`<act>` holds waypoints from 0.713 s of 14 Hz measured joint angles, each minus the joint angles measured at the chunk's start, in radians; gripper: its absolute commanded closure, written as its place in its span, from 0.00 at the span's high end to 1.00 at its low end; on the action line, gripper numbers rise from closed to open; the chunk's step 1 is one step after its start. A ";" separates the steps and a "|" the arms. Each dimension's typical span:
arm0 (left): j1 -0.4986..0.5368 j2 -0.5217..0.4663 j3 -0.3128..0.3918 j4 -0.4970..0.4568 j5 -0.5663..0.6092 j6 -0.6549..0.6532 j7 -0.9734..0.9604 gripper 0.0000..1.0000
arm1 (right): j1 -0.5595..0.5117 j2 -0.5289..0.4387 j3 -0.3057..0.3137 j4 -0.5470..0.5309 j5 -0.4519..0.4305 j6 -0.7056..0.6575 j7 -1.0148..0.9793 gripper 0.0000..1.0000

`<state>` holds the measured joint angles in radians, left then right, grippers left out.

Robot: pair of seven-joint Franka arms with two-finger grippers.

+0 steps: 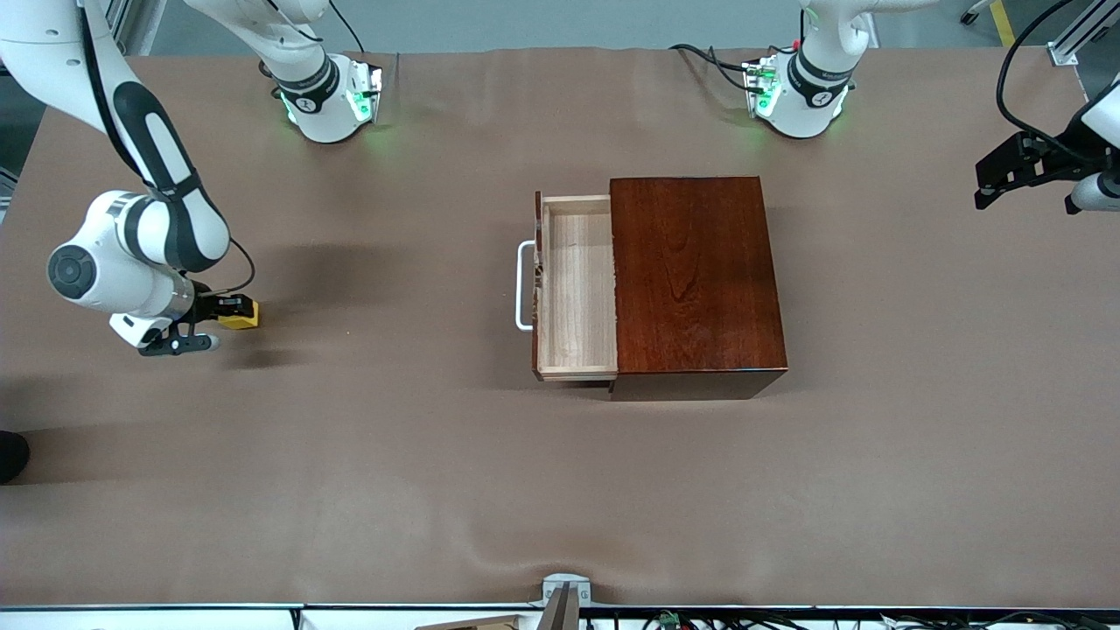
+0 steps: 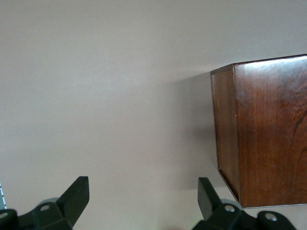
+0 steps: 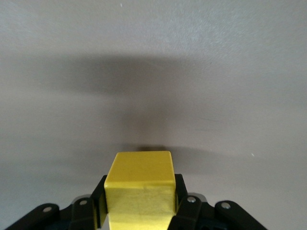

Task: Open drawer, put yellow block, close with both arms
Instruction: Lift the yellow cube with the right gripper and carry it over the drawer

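Note:
The yellow block (image 1: 242, 314) (image 3: 139, 184) is at the right arm's end of the table, low at the tabletop. My right gripper (image 1: 229, 309) (image 3: 139, 194) is shut on it, one black finger (image 3: 100, 194) pressed to each side. The dark wooden box (image 1: 696, 271) (image 2: 268, 129) stands mid-table. Its drawer (image 1: 577, 297) is pulled out toward the right arm's end, the pale tray bare, with the white handle (image 1: 523, 284) at its front. My left gripper (image 1: 989, 184) (image 2: 143, 188) hangs open over the table's edge at the left arm's end, holding nothing, and that arm waits.
A brown cloth (image 1: 394, 455) covers the table. A metal bracket (image 1: 564, 593) sits at the table's edge nearest the front camera. Black cables (image 1: 1019, 79) hang near the left arm. A dark object (image 1: 10, 455) pokes in at the right arm's end.

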<state>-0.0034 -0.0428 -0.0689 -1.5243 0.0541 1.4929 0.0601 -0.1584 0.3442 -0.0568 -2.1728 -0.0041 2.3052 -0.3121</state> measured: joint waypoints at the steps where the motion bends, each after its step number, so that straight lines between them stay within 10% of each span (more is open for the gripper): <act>1: 0.000 0.000 -0.001 -0.001 0.000 0.000 0.000 1.00 | 0.000 -0.011 0.000 0.037 0.001 -0.069 0.000 0.00; 10: 0.000 0.000 -0.002 -0.009 0.000 -0.013 -0.009 1.00 | -0.004 -0.066 -0.007 0.364 0.070 -0.544 0.005 0.00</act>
<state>-0.0032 -0.0429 -0.0714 -1.5334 0.0538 1.4797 0.0508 -0.1621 0.2781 -0.0639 -1.8088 0.0662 1.7613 -0.3070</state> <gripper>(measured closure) 0.000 0.445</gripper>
